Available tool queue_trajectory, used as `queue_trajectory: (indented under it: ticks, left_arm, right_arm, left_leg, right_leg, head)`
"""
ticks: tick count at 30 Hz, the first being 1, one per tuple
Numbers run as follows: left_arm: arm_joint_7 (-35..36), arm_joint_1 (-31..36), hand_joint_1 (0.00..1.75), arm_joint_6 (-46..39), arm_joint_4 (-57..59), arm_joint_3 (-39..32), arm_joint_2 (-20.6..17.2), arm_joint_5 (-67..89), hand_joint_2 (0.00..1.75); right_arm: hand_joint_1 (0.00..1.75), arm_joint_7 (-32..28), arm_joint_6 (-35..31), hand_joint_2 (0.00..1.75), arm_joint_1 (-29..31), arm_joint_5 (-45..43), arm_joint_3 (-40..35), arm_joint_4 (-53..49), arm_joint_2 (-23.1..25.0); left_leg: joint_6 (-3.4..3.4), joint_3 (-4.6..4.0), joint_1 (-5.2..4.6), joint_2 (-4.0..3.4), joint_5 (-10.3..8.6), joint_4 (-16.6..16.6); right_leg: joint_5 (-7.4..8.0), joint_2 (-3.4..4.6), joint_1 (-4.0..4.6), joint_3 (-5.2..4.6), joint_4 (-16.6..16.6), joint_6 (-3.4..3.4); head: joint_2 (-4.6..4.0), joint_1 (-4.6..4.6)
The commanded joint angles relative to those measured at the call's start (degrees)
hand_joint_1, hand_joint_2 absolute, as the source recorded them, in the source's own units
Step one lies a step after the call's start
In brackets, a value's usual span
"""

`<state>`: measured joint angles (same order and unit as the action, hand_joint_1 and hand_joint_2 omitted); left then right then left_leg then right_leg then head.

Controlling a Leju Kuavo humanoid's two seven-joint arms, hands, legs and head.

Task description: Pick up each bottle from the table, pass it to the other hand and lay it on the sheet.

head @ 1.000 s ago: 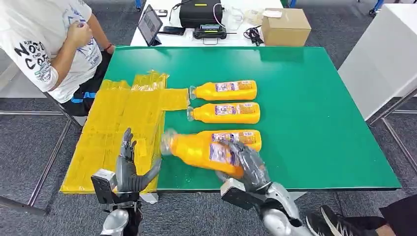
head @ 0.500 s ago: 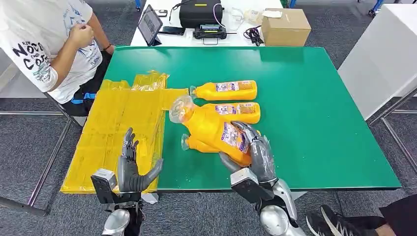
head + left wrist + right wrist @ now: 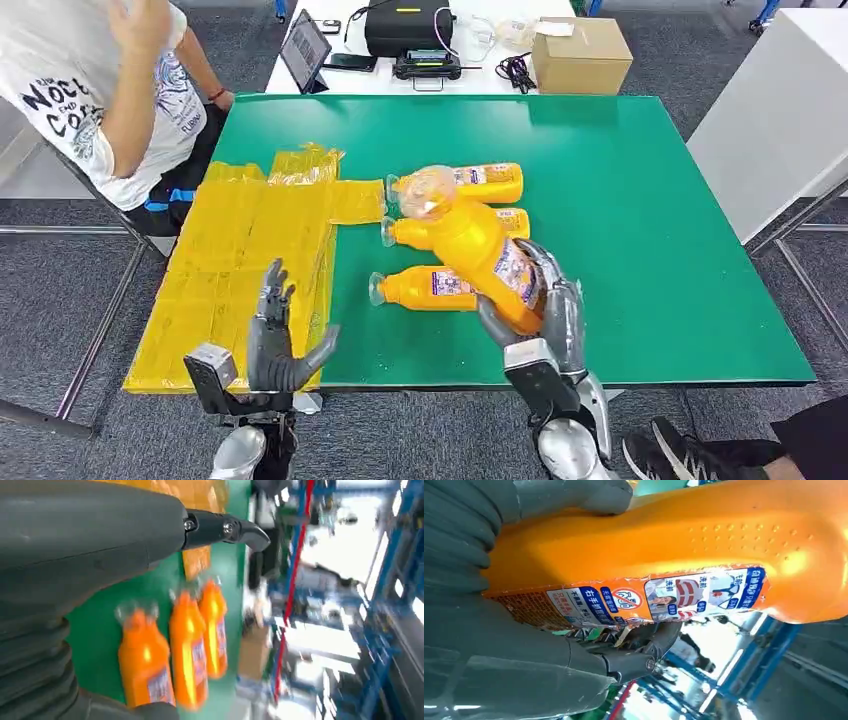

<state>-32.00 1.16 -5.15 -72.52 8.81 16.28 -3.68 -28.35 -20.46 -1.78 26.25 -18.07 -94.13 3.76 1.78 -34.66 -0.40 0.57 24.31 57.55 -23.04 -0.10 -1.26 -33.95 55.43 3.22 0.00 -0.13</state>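
Gripping a raised bottle (image 3: 480,262) near its base, right hand (image 3: 545,310) risks it tipping out during handover; left hand (image 3: 272,345), fingers spread empty, waits beside sheet (image 3: 240,250).

The right robot hand (image 3: 545,310) has lifted its orange bottle (image 3: 480,255) off the table, swinging its cap upward.

Orange bottle (image 3: 480,255) with clear cap, lifted and tilted, gripped at its base by the right hand (image 3: 545,310), three matching bottles (image 3: 440,288) lying on green table (image 3: 640,220), crinkled yellow sheet (image 3: 240,260) at left
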Motion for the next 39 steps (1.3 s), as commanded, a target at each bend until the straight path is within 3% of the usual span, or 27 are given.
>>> queue_trajectory:
  ticks: [1, 6, 15, 27, 39]
  left_arm:
    - [5.23, 3.49, 0.0, 15.46, 4.47, 8.94, -2.95, -8.82, 1.75]
    - [7.32, 4.25, 0.0, 21.22, 7.05, 9.94, -3.57, -13.2, 1.75]
    - [10.18, 4.65, 0.0, 27.76, 10.22, 10.2, -3.77, -18.55, 1.75]
    - [10.74, 7.57, 0.0, 21.29, 18.12, 8.48, -2.12, -16.31, 1.75]
    - [8.09, 7.53, 0.0, 13.63, 14.68, 7.6, -1.64, -11.59, 1.75]
  right_arm:
    - [1.75, -8.01, -4.11, 1.75, 5.78, 5.63, -4.27, 29.94, 7.91]
    - [1.75, -6.43, -6.69, 1.75, 8.03, 7.47, -9.79, 32.56, 7.95]
    - [1.75, -6.16, -6.32, 1.75, 8.98, 7.43, -10.92, 32.96, 7.82]
    - [1.75, -5.01, -5.89, 1.75, 12.08, 9.57, -16.32, 38.81, 10.32]
    - [1.75, -4.45, -5.03, 1.75, 11.53, 8.94, -19.89, 39.14, 9.4]
  left_leg:
    - [-0.11, 0.27, 0.1, -0.14, 0.03, -0.11]
    - [-0.13, 0.3, 0.15, -0.27, 0.06, -0.11]
    - [-0.13, 0.33, 0.16, -0.17, 0.1, -0.06]
    - [-0.16, 0.35, 0.16, -0.25, 0.14, -0.05]
    - [-0.1, 0.13, 0.14, -0.07, 0.06, -0.01]
  right_leg:
    - [0.02, 0.12, 0.11, 0.25, -0.14, -0.13]
    - [0.01, 0.22, 0.16, 0.23, -0.11, -0.15]
    - [-0.05, 0.13, 0.16, 0.3, -0.07, -0.17]
    - [-0.07, 0.2, 0.17, 0.3, -0.05, -0.2]
    - [-0.05, 0.04, 0.14, 0.13, -0.02, -0.12]
  head:
    - [0.0, 0.0]
    - [0.0, 0.0]
    - [0.0, 0.02]
    - [0.0, 0.0]
    - [0.0, 0.02]
